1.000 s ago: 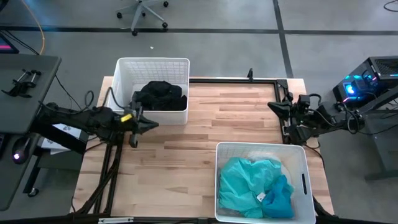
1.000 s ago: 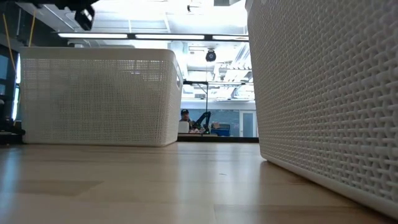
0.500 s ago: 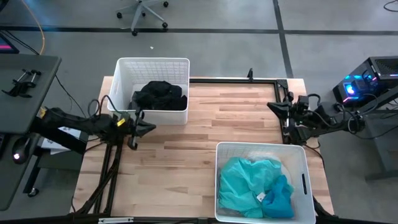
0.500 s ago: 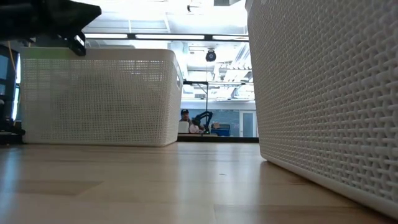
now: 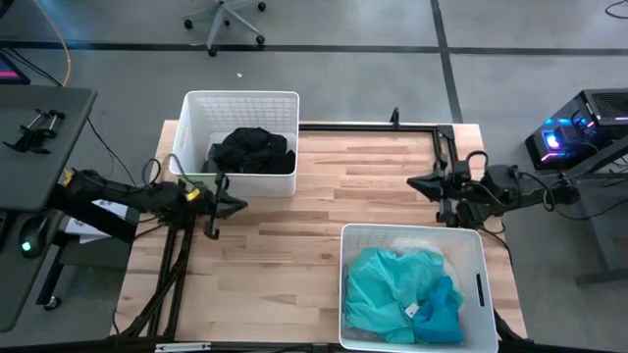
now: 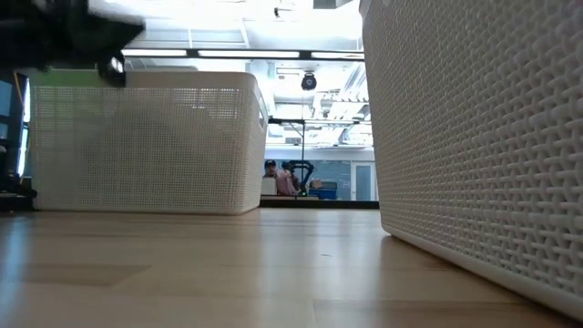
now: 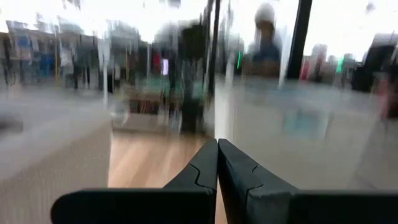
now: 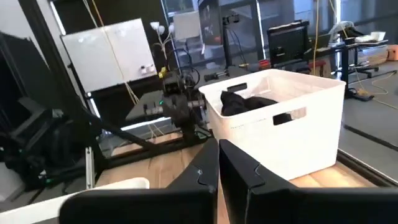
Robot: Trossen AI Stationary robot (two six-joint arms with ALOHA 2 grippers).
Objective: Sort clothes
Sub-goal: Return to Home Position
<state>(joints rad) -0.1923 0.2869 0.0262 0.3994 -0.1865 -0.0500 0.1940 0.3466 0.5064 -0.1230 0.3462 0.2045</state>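
While both claws sit closed | black clothes point(image 5: 251, 150) binned beyond left claw point(image 5: 238, 205)

From above I get even, soft light over the wooden table point(image 5: 324, 186), with only faint shadows beside the bins. At table height the ceiling lights point(image 6: 273, 41) burn bright, and the near white bin point(image 6: 483, 146) is a little soft. My left wrist feed is heavily smeared, its background washed out by glare. The right wrist feed is clear, the far bin point(image 8: 292, 124) brightly lit.
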